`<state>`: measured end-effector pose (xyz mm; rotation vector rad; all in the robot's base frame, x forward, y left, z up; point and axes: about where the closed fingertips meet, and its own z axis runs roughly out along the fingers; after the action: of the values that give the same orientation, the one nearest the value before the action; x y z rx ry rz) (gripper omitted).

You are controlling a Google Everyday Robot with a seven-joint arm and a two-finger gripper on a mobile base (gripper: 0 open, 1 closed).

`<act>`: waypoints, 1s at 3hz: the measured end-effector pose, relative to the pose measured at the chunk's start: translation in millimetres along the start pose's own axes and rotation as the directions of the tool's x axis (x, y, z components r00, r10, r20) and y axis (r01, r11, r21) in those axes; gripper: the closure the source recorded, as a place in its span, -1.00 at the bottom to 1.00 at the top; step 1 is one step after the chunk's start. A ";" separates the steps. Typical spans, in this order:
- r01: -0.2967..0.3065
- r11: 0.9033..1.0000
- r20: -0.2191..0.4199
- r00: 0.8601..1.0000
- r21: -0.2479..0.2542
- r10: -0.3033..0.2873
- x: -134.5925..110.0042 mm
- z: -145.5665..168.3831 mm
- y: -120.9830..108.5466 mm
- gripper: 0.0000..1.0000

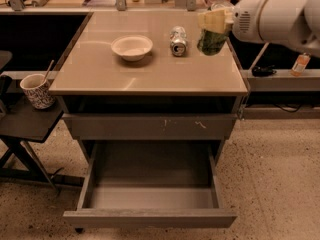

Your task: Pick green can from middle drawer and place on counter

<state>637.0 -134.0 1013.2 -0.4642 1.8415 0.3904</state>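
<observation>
Camera view: gripper [214,28] at upper right, over right rear part of counter [150,76]. Jaws closed on upper end of green can [212,43]. Pale yellow fingers [210,19] covering can top, green body hanging below them, slightly tilted. Contact between can base and counter: none. Middle drawer [150,218] pulled out at bottom; scratched drawer front [150,126] shut above it. Silver can [177,40] lying on its side just left of green can, not touching it. White bowl [132,47] further left. Patterned cup [36,90] on dark side table [25,121] at far left.
</observation>
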 end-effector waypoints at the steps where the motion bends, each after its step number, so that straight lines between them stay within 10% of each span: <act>1: -0.024 0.999 -0.171 0.985 -0.028 0.019 29.1 71.3 -37.0 1.00; 2: 0.000 0.995 -0.339 0.940 -0.101 -0.034 65.9 154.3 -37.1 1.00; 3: 0.002 0.990 -0.379 0.924 -0.142 -0.056 68.6 172.5 -29.3 0.62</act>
<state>773.7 -84.3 894.2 -0.7026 2.1905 0.4320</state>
